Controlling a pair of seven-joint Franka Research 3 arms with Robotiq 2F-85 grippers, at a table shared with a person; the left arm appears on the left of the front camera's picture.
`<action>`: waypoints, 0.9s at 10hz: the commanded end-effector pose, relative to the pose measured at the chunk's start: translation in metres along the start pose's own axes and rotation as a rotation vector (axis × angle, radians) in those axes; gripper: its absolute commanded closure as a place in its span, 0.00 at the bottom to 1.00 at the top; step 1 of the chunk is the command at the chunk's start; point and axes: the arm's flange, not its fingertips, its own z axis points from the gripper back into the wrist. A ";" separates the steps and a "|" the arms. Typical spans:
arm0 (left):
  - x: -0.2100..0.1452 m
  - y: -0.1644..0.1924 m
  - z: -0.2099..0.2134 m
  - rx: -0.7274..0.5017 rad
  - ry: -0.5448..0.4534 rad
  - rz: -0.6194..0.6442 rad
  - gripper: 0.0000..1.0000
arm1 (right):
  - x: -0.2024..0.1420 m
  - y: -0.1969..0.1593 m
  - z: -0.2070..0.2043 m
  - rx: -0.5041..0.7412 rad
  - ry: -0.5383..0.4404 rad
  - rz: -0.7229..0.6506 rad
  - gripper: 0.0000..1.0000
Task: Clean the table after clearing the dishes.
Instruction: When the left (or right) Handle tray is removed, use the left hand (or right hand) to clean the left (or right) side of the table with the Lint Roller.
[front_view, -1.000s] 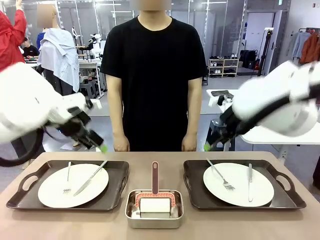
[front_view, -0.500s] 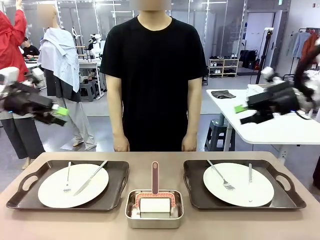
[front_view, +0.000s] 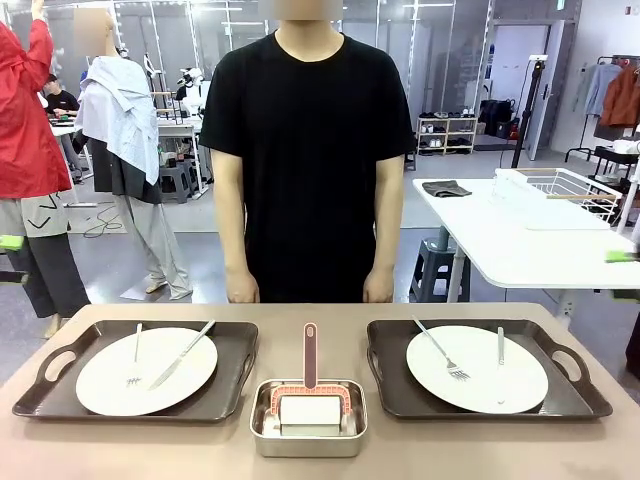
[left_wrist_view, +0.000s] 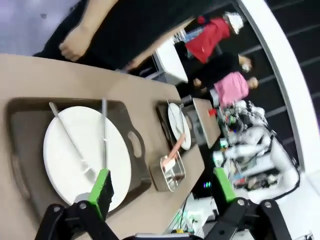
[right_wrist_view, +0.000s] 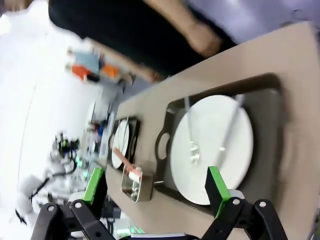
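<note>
Plainly, both sets of jaws stand wide apart with nothing between them. Seen from its own wrist, the left gripper (left_wrist_view: 161, 182) is raised well clear of the table (left_wrist_view: 30, 70) at its left end, looking down on the left plate (left_wrist_view: 62, 165). The right gripper (right_wrist_view: 156, 185) hangs likewise at the right end, out to the right of the right plate (right_wrist_view: 210, 125). Each white plate carries a fork (front_view: 135, 362) and a knife (front_view: 182, 355) and sits on a dark brown tray: the left tray (front_view: 235, 345) near the table's left edge, the right tray (front_view: 385, 350) near its right edge. Between the trays, at the near edge, stands a steel pan (front_view: 258, 420) holding a red-handled tool (front_view: 310, 350). A person (front_view: 310, 150) in black stands at the far edge, arms down.
</note>
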 end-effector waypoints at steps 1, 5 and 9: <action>-0.016 0.000 0.026 0.013 -0.138 0.086 0.00 | -0.019 -0.007 0.055 -0.020 -0.161 -0.090 0.00; -0.064 -0.008 0.078 0.184 -0.210 0.141 0.00 | -0.052 -0.029 0.117 -0.138 -0.261 -0.180 0.00; -0.057 0.008 0.084 0.145 -0.206 0.133 0.00 | -0.051 -0.044 0.134 -0.108 -0.281 -0.155 0.00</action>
